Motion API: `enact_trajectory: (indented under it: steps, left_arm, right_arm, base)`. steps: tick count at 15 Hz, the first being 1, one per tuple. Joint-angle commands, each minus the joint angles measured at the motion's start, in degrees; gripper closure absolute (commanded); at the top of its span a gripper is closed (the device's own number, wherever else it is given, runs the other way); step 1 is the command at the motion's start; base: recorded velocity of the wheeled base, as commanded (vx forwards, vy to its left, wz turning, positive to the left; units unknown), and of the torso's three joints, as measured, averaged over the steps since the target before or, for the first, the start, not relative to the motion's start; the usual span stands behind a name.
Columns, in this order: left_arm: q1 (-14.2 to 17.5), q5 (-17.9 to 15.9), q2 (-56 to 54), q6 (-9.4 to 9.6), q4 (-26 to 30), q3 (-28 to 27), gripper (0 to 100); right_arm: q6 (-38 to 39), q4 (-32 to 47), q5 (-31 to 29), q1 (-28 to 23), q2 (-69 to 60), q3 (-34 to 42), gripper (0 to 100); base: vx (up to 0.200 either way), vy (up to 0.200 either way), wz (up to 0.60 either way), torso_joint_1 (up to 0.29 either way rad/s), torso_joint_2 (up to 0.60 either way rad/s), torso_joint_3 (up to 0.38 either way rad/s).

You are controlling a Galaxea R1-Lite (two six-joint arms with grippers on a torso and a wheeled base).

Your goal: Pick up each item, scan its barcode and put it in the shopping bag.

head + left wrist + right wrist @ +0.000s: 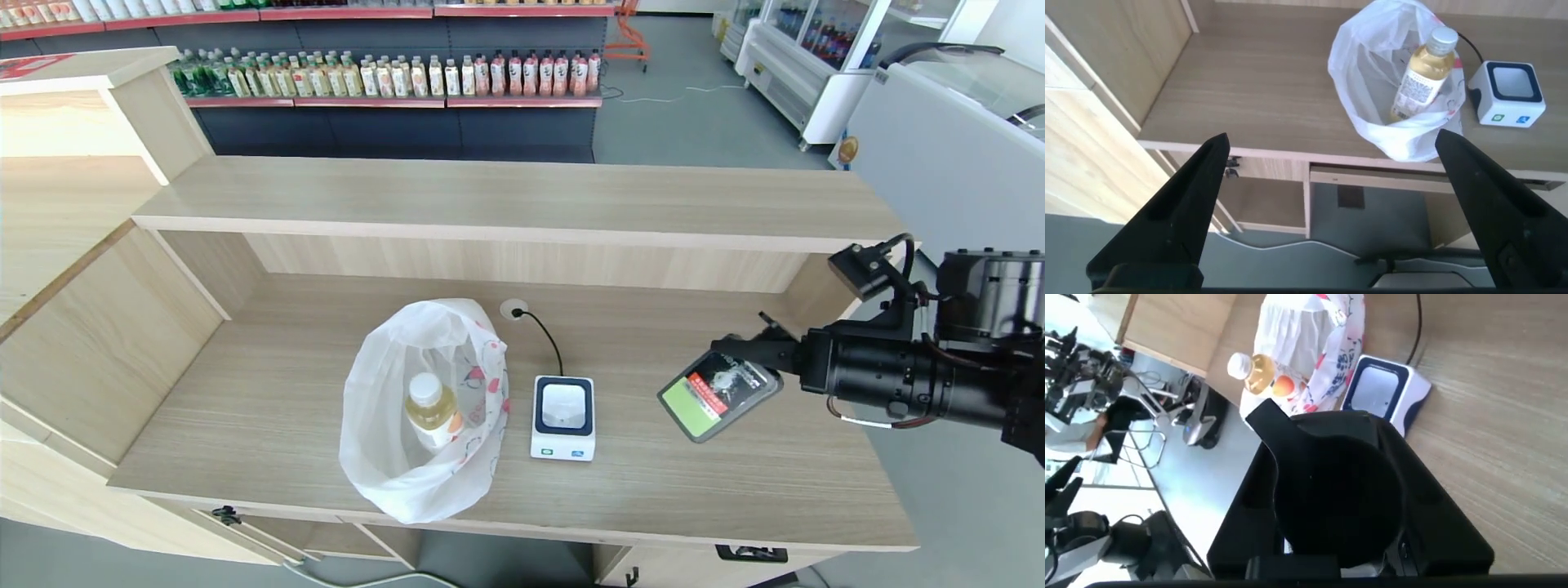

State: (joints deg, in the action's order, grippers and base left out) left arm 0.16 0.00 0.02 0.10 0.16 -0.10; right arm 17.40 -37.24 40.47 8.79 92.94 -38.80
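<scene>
Grips a flat packet (pixel 717 394) by one edge in the right gripper (pixel 749 358), fingers closed on it, in the air over the counter (pixel 735 490), right of the scanner (pixel 562 416) and apart from it. Looks light, thin and glossy, so probably floppy and slippery; best pinched along an edge, clear of the printed face. Shows the left gripper (pixel 1329 151) spread wide, holding nothing, off the counter's front near the bag (pixel 371 457) with a bottle (pixel 431 407) inside. Cannot make out any barcode or the exact fingertip contact.

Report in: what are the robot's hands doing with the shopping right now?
Right hand shut on packet, held above counter beside scanner. Left hand open, holding nothing. Bottle already in shopping bag. Nothing between packet and scanner.
</scene>
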Motion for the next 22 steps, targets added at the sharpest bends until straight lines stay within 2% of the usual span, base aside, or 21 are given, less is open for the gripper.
enact_trajectory:
  steps: [1, 4, 6, 9, 18, 22]
  left_arm:
    - [0.02, 0.00, -0.02, -0.01, 0.02, 0.01, 0]
    - [0.02, 0.00, -0.02, -0.01, 0.02, 0.01, 0]
    - [0.02, 0.00, -0.02, -0.01, 0.02, 0.01, 0]
    - [0.02, 0.00, -0.02, 0.08, 0.02, 0.01, 0]
    - [0.02, 0.00, -0.02, 0.17, 0.02, 0.01, 0]
    - [0.02, 0.00, -0.02, 0.25, 0.02, 0.01, 0]
  right_arm:
    - [0.01, -0.29, -0.39, 1.41, 4.00, -0.05, 100]
    - [-0.52, -1.69, -0.57, 2.28, 7.25, 0.57, 100]
    - [-4.83, -6.79, -4.35, 2.20, 12.70, 0.39, 100]
    - [-5.00, -11.45, -5.32, 1.93, 16.31, -0.31, 100]
    - [-4.04, -11.54, -5.05, 2.90, 22.46, -7.52, 100]
    - [-0.08, -11.62, -5.05, 4.75, 23.69, -10.33, 100]
  base:
    - [0.000, 0.000, 0.00, 0.000, 0.00, 0.000]
    - [0.000, 0.000, 0.00, 0.000, 0.00, 0.000]
    - [0.000, 0.000, 0.00, 0.000, 0.00, 0.000]
    - [0.000, 0.000, 0.00, 0.000, 0.00, 0.000]
    - [0.000, 0.000, 0.00, 0.000, 0.00, 0.000]
    - [0.000, 0.000, 0.00, 0.000, 0.00, 0.000]
